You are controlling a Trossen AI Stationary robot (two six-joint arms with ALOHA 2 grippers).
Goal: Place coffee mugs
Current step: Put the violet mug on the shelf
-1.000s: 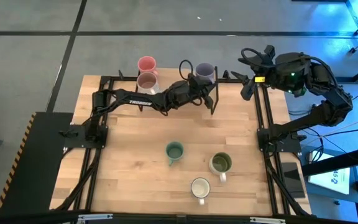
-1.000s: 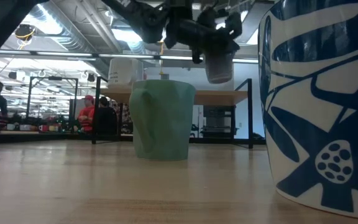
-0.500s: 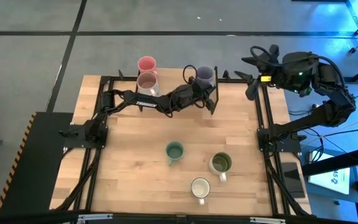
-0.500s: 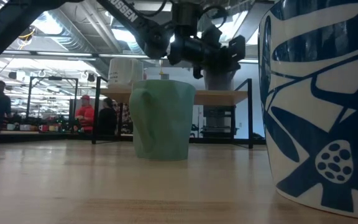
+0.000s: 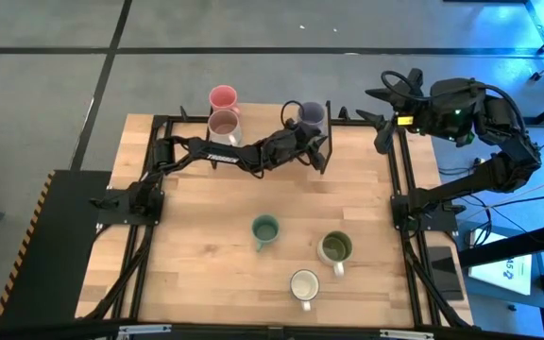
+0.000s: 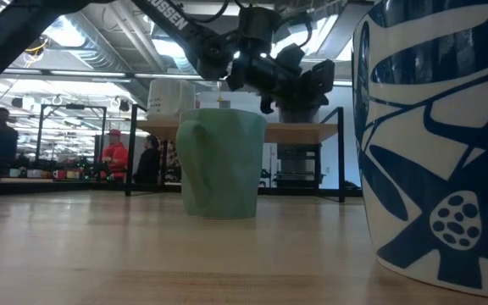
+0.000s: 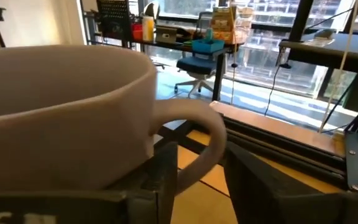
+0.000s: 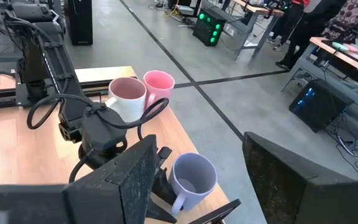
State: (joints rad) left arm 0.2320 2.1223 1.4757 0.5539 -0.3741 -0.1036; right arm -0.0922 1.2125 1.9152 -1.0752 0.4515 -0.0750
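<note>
The lavender mug (image 5: 311, 114) stands upright on the raised wooden shelf (image 6: 244, 131) along the table's far edge. My left gripper (image 5: 305, 134) reaches level toward it from the near side, open. Its two fingers (image 7: 166, 177) stand on either side of the mug's handle (image 7: 211, 134). On the same shelf, farther left, stand the pink mug (image 5: 223, 96) and the white mug with a mauve inside (image 5: 223, 124). The teal mug (image 5: 265, 229), the olive mug (image 5: 334, 247) and the white mug (image 5: 303, 282) rest on the tabletop. My right gripper (image 5: 382, 127) hangs open, high over the far right corner. My left gripper has the lavender mug's handle (image 7: 216, 146) in the gap between its open fingers, which come in level from the table's near side. A gap shows between the handle and one finger. I cannot tell whether the other finger touches the mug.
Black frame rails (image 5: 399, 170) run along the table's sides and far edge. A white vessel with a blue pattern (image 6: 435, 144) fills the right of the low view, close to the camera. People stand in the room beyond the table (image 6: 117, 157).
My left gripper has gone down at the far edge with the lavender mug. The mug hung clear above the shelf a second ago and now stands on it, upright.
</note>
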